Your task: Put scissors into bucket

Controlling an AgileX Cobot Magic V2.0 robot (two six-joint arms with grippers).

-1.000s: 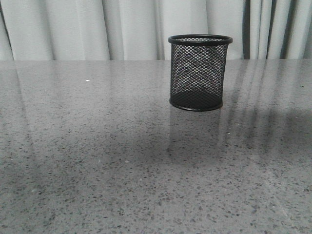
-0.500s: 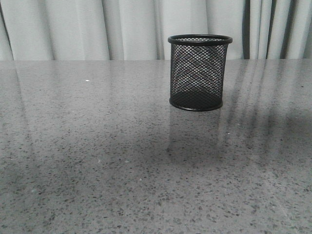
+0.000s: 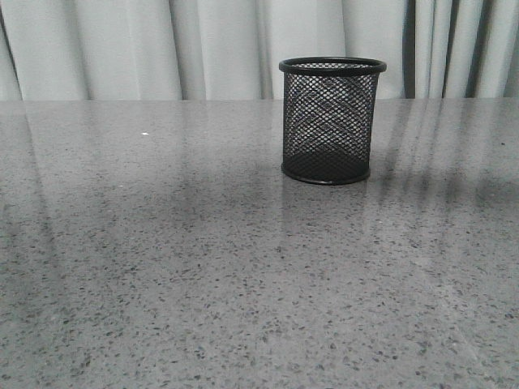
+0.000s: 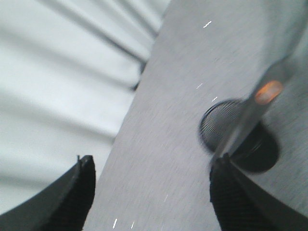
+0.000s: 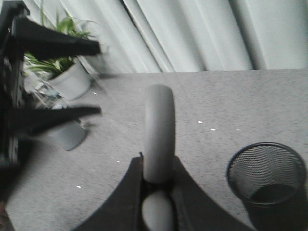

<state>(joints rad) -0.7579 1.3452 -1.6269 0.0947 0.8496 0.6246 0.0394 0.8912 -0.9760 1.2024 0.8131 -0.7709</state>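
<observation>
The bucket (image 3: 332,121), a black wire-mesh cup, stands upright on the table right of centre toward the back; no gripper shows in the front view. My right gripper (image 5: 158,166) is shut on the grey rounded handle of the scissors (image 5: 159,130), held in the air, with the bucket (image 5: 267,179) below and to one side. My left gripper (image 4: 151,163) is open and empty. In its view the blurred blade and orange pivot of the scissors (image 4: 267,91) hang over the bucket (image 4: 219,127). The left gripper's dark fingers (image 5: 55,45) also show in the right wrist view.
The grey speckled table (image 3: 203,284) stretches wide around the bucket. Pale curtains (image 3: 162,49) hang behind its far edge. A potted plant (image 5: 67,72) stands beyond the table in the right wrist view.
The bucket has not moved. The dark shadow across the middle of the table in the front view has faded and shifted.
</observation>
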